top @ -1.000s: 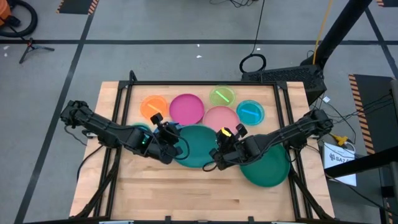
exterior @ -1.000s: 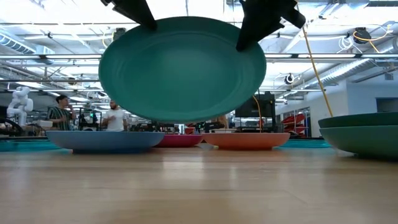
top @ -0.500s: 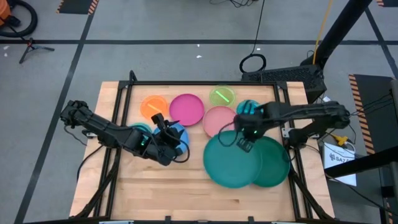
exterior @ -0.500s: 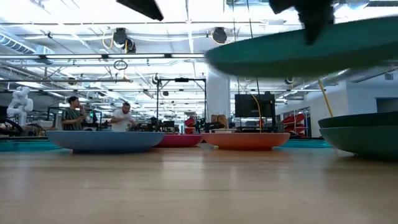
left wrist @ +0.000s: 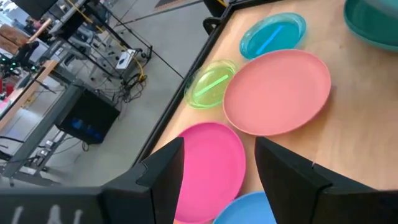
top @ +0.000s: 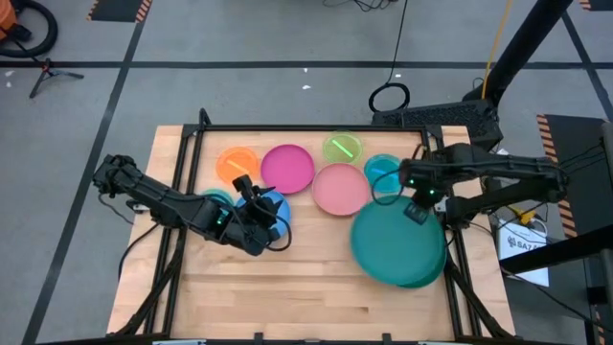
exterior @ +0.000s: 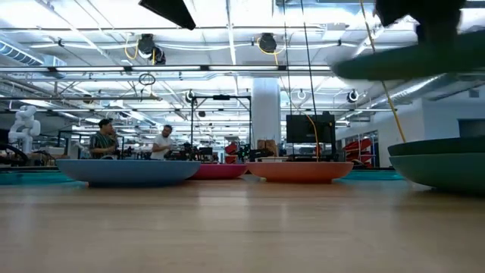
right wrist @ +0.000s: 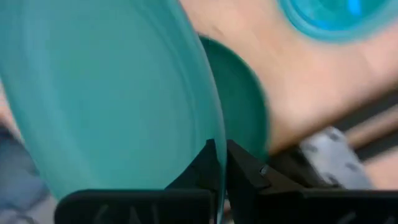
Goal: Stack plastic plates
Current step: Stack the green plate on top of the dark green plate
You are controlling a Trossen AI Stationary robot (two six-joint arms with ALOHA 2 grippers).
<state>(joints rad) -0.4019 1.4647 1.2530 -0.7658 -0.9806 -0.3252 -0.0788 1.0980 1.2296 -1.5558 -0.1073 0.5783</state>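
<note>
My right claw [top: 419, 206] was clamped on the rim of the big teal plate [top: 397, 247], holding it in the air over the two stacked green plates [right wrist: 239, 102] at the bench's [top: 287, 297] right side; not set down yet. My left claw [left wrist: 217, 165] hung spread and empty above the blue plate [top: 273, 206], mid-left. Progress by my read: one pair already stacked, a third plate about to be added. Still loose, single: magenta [top: 287, 167], pink [top: 341, 188], orange [top: 236, 163], lime [top: 342, 149] and light blue [top: 381, 171] along the far side, plus blue. A small teal plate [top: 216, 197] sat under my left arm, mostly hidden. Most of the job remained.
</note>
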